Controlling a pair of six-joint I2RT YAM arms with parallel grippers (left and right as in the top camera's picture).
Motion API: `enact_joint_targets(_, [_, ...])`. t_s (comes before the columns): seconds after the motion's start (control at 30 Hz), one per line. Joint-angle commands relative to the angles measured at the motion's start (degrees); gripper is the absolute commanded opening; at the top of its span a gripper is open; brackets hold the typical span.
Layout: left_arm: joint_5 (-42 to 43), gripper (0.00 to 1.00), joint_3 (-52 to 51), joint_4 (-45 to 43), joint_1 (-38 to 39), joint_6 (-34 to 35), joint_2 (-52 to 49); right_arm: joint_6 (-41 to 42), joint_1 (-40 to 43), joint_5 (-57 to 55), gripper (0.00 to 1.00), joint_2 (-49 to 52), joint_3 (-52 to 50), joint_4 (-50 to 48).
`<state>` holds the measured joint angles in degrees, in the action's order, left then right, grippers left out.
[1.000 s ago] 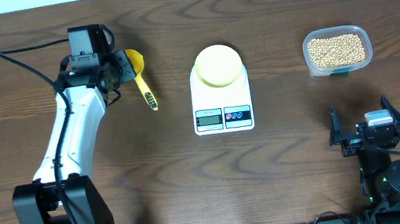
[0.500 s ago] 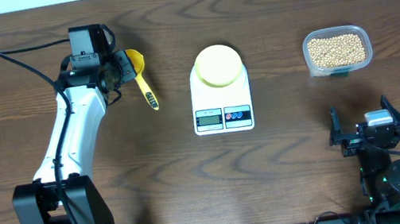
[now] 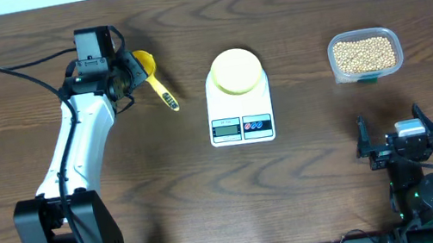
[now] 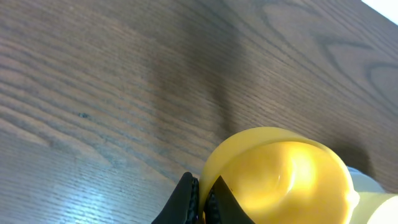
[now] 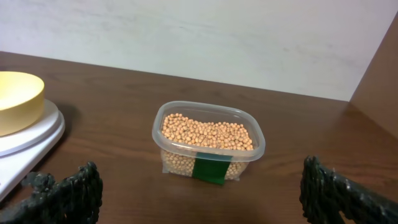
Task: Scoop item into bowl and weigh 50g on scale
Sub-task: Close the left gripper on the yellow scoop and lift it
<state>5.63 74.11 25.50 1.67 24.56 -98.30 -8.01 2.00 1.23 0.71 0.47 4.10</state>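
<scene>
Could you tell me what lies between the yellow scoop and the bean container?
The white scale, carrying the bowl, sits between them in the overhead view.

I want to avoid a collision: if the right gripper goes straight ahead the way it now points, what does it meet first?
Most likely the clear container of beans, which sits centred ahead of the open right gripper; depth is hard to judge.

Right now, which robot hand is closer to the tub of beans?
Right. The right gripper sits near the tub; the left gripper is far across, at the yellow scoop.
</scene>
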Motion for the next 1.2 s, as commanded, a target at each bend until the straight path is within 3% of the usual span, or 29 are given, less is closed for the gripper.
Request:
enact_joint_targets(0.0, [-0.09,0.08,0.37,1.6,0.09,3.87,0.59,-0.42,-0.5,-0.46,0.99,-0.28,-0.15,0.2])
enact_joint_targets(0.17, [-0.09,0.08,0.37,4.07,0.07,4.76,0.59,-0.42,-0.5,-0.46,0.99,-0.28,-0.15,0.2])
enact_joint_targets(0.33, [1.4,0.08,0.37,5.6,0.07,10.69,0.68,-0.42,-0.5,-0.46,0.99,-0.28,-0.15,0.2])
enact_joint_targets(0.53, [5.79,0.07,0.39,5.51,0.07,10.71,1.11,-0.42,-0.5,-0.46,0.99,-0.28,-0.15,0.2])
enact_joint_targets(1.17, [5.95,0.08,0.39,5.16,0.09,11.8,4.46,-0.44,-0.5,-0.48,0.99,-0.28,-0.15,0.0])
